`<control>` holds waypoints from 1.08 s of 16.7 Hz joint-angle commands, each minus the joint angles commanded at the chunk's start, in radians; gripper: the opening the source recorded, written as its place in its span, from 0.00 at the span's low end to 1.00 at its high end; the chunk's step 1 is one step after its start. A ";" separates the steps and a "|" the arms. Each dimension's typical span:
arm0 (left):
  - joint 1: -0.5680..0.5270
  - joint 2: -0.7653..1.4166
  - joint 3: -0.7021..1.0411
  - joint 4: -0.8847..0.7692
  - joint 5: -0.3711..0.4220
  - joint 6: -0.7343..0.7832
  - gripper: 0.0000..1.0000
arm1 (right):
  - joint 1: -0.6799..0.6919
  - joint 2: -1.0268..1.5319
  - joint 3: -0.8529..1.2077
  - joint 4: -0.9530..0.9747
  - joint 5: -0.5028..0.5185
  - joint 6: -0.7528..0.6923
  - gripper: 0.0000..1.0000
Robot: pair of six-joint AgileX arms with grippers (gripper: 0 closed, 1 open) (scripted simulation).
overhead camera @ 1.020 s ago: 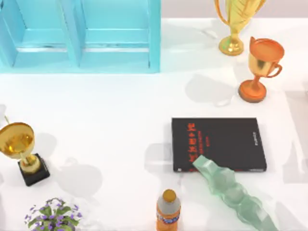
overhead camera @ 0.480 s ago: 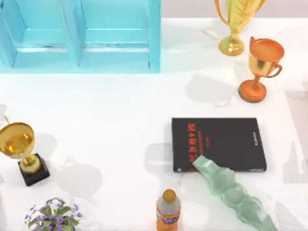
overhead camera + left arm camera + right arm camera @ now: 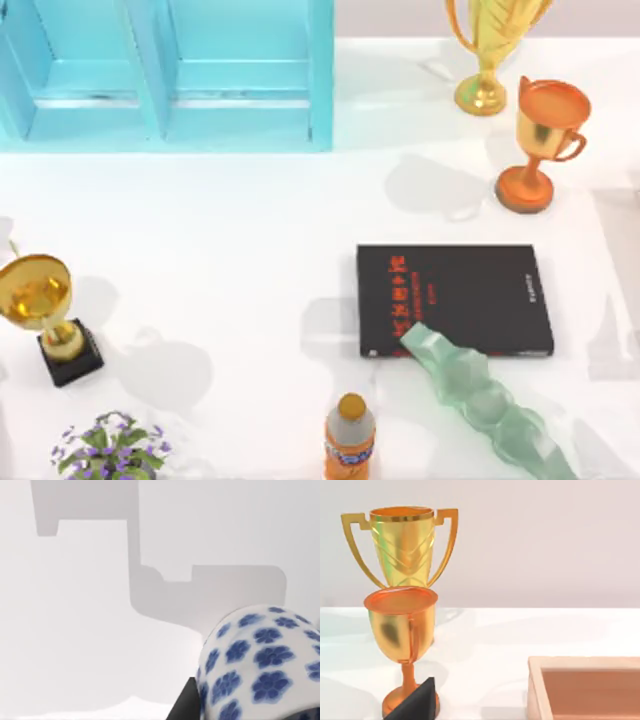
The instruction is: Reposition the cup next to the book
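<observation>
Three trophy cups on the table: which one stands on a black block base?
The gold trophy near the table's left edge. The tall gold trophy at the far right and the orange trophy beside it both stand on round feet of their own colour.

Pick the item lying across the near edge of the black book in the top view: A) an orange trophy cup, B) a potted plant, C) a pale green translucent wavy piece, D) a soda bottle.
C: the pale green translucent wavy piece overlaps the near edge of the book.
</observation>
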 joint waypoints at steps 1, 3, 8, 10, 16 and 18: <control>0.000 0.000 0.000 0.000 0.000 0.000 0.00 | 0.000 0.000 0.000 0.000 0.000 0.000 1.00; -0.001 -0.002 0.003 -0.003 0.000 0.001 0.00 | 0.000 0.000 0.000 0.000 0.000 0.000 1.00; -0.002 -0.043 0.074 -0.121 0.000 0.002 0.00 | 0.000 0.000 0.000 0.000 0.000 0.000 1.00; -0.002 -0.063 0.107 -0.174 0.000 0.000 0.00 | 0.000 0.000 0.000 0.000 0.000 0.000 1.00; -0.002 -0.070 0.121 -0.194 0.000 0.000 0.00 | 0.000 0.000 0.000 0.000 0.000 0.000 1.00; -0.011 -0.064 0.141 -0.192 0.007 -0.027 0.00 | 0.000 0.000 0.000 0.000 0.000 0.000 1.00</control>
